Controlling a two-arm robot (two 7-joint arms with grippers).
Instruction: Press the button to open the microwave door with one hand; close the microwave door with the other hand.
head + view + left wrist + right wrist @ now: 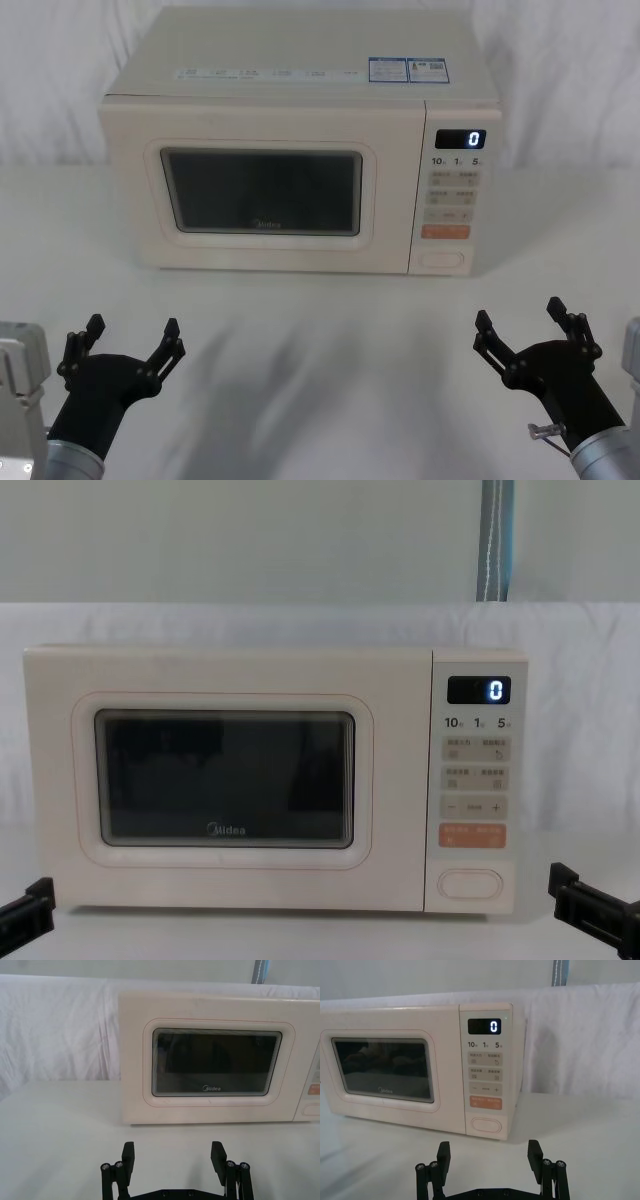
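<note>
A cream microwave [300,70] stands at the back of the table with its display showing "0". Its door [262,190], with a dark window marked "Midea" [215,1062] [225,780], is shut flush. The wide pill-shaped button [444,260] [486,1124] [470,883] sits at the bottom of the control panel, under the orange key. My left gripper [132,344] [174,1157] hovers open near the table's front left, well short of the door. On the front right my right gripper [521,322] [489,1156] is open too, facing the panel from a distance.
White cloth covers the table [320,340] and the wall behind. A broad bare stretch of tabletop lies between both grippers and the microwave. A blue-grey strap [496,540] hangs behind the oven.
</note>
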